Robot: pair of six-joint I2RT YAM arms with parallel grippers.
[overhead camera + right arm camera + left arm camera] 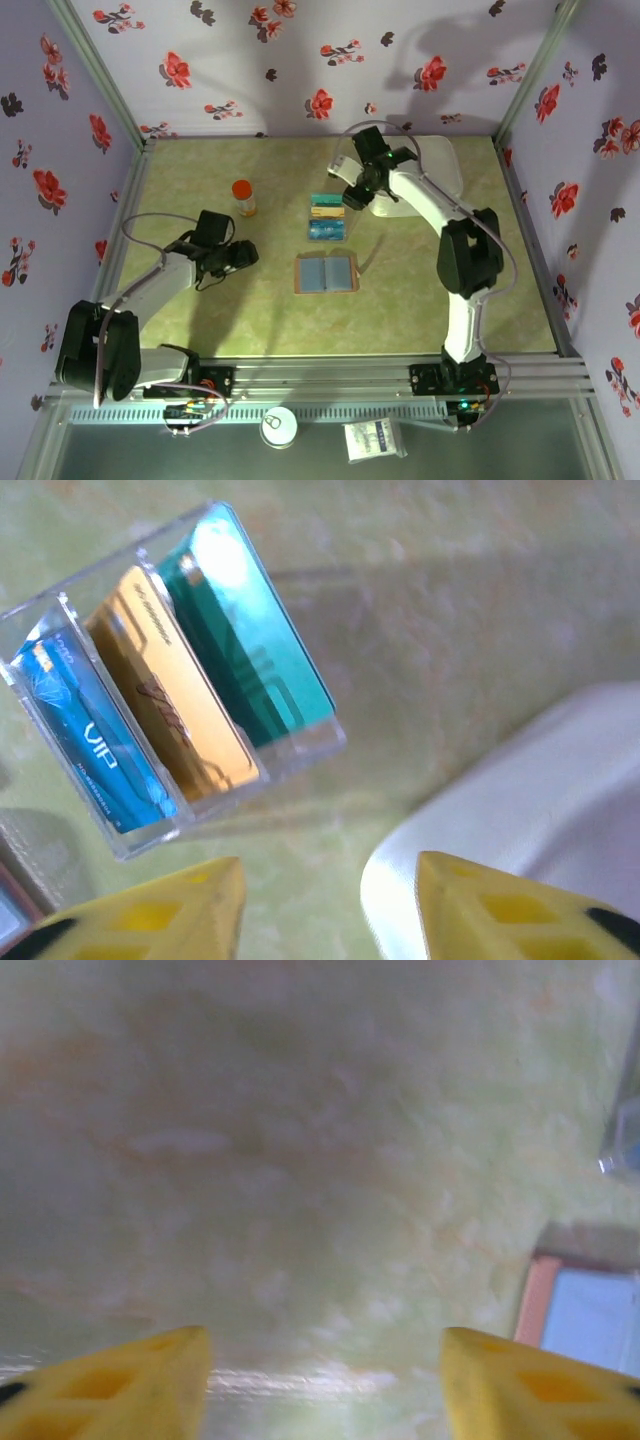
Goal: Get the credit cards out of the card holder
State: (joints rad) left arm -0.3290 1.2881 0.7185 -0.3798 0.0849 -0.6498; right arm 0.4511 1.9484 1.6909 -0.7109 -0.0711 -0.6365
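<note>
Though blurry overhead, cards (175,710) distinct

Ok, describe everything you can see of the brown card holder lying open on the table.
The card holder is a small tan-brown bifold lying open and flat on the green table, inner side up. Two grey-blue panels sit side by side within a tan rim, a fold between them. The material looks leather-like. It lies just nearer the arms than the credit cards, apart from them. The left tool, open, hovers to its left; nothing touches it.
</note>
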